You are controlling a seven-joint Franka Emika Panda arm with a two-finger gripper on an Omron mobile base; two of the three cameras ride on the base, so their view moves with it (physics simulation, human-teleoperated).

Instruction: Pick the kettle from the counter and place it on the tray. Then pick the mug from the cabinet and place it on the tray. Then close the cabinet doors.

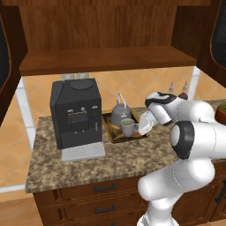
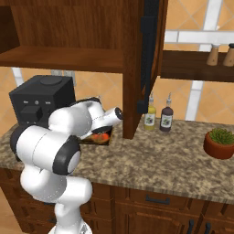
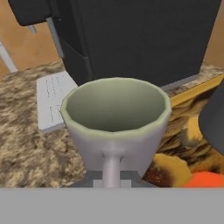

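The grey-beige mug [image 1: 127, 127] stands upright over the front part of the tray [image 1: 115, 138], its greenish inner rim facing up. My gripper [image 1: 140, 129] comes in from the right and is shut on the mug's handle. In the hand view the mug [image 3: 114, 118] is close up, and my gripper [image 3: 111, 178] clamps the handle. I cannot tell whether the mug's base touches the tray. The dark-grey kettle [image 1: 120, 113] sits on the tray just behind the mug, and its edge [image 3: 214, 122] shows at the right. The cabinet [image 1: 106, 59] above is open, with both doors [image 1: 3, 53] swung out.
A big black coffee machine [image 1: 75, 112] stands on the counter [image 1: 88, 165] left of the tray. An open cabinet door [image 2: 148, 50] hangs edge-on above the counter's right half. Two bottles [image 2: 157, 117] and a potted plant [image 2: 220, 142] stand further right.
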